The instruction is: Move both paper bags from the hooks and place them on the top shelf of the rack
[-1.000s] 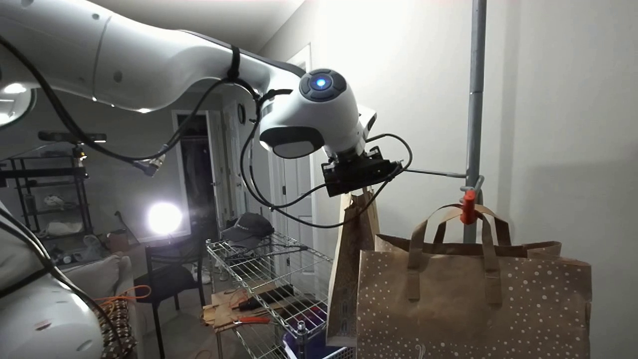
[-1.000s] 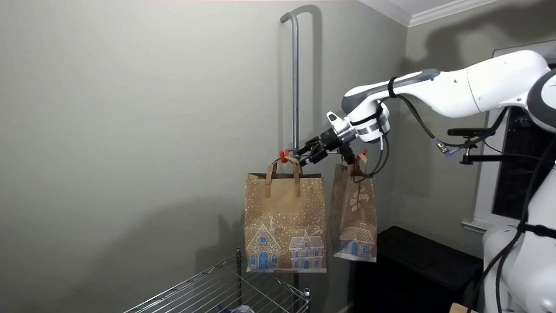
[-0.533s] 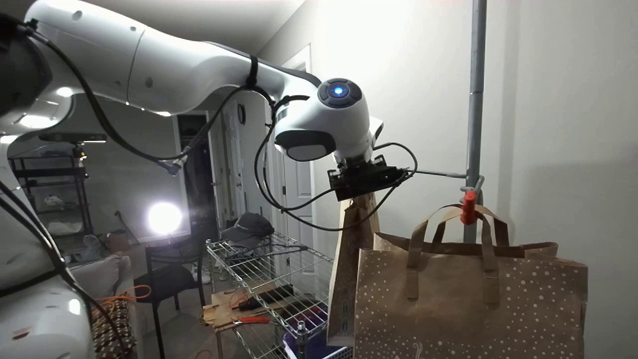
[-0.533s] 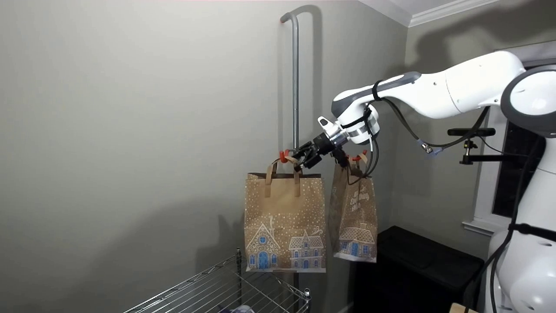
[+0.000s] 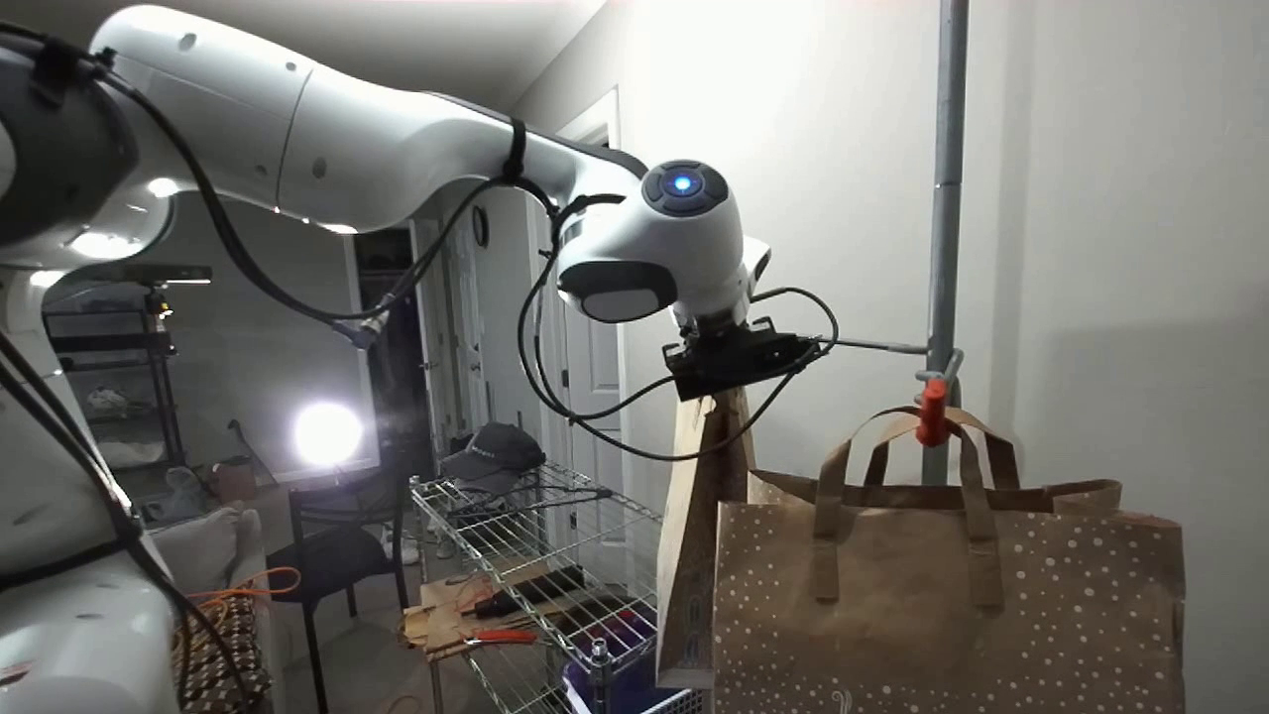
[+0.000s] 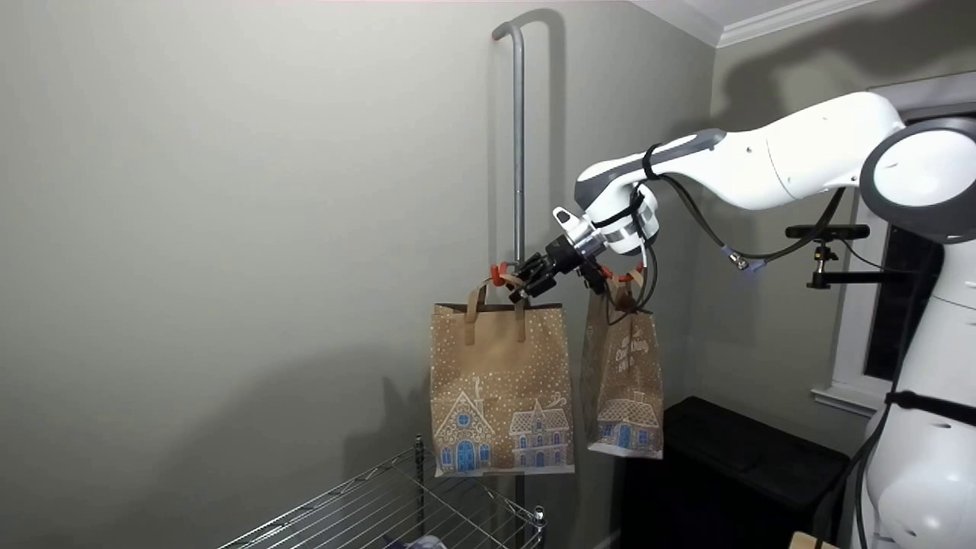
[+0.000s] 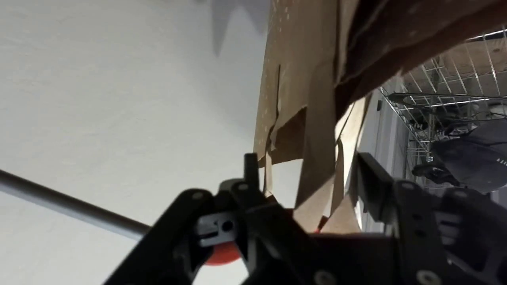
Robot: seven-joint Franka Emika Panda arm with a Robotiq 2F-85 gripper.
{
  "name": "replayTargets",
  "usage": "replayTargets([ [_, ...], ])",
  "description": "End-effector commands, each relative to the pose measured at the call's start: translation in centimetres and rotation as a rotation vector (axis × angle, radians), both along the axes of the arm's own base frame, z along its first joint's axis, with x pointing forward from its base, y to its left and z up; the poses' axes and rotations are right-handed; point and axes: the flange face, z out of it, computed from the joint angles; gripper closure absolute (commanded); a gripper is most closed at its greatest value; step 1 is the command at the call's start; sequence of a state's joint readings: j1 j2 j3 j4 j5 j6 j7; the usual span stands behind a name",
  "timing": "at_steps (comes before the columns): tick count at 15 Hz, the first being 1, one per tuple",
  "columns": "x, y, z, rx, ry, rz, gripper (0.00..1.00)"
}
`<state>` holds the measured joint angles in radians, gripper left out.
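Note:
In both exterior views, two brown paper bags hang by looped handles from orange-red hooks. The bag at my gripper (image 6: 517,282) is speckled with printed houses (image 6: 499,381); it shows narrow and edge-on behind the gripper in an exterior view (image 5: 687,565). Its hook (image 6: 498,274) holds its handle. The other paper bag (image 5: 942,605) hangs from its own hook (image 5: 932,412); the arm's cable partly crosses it in an exterior view (image 6: 629,381). My gripper is open in the wrist view (image 7: 307,162), with handle straps (image 7: 319,146) between its fingers. The rack's top shelf (image 5: 530,506) is a wire grid below.
A grey vertical pole (image 5: 947,198) with a thin arm carries the hooks. A dark cap (image 5: 496,451) and a black wire lie on the rack's top shelf. A chair (image 5: 342,545) and bright lamp (image 5: 327,433) stand behind. A black box (image 6: 732,457) stands under the robot arm.
The arm has reached forward and slightly down; my gripper's fingertips have come to the handle of the bag with houses. The bags have swung slightly. Both still hang on their hooks.

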<state>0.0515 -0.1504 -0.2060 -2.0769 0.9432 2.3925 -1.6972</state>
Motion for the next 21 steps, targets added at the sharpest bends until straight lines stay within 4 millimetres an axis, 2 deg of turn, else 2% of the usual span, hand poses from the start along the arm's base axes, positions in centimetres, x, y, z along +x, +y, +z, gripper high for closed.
replayTargets([
  [1,0.1,-0.4,1.2,0.024,-0.012,-0.047,0.66],
  [5,0.1,-0.1,1.5,0.041,-0.004,-0.067,0.92],
  [8,0.2,0.6,1.4,0.053,0.009,-0.070,0.98],
  [10,0.1,0.8,1.7,0.059,0.011,-0.075,0.99],
  [11,0.1,0.8,1.9,0.064,0.011,-0.081,0.96],
  [17,-2.9,0.0,6.3,0.161,0.008,-0.088,0.96],
  [21,-4.6,1.5,8.0,0.223,0.053,-0.069,0.96],
])
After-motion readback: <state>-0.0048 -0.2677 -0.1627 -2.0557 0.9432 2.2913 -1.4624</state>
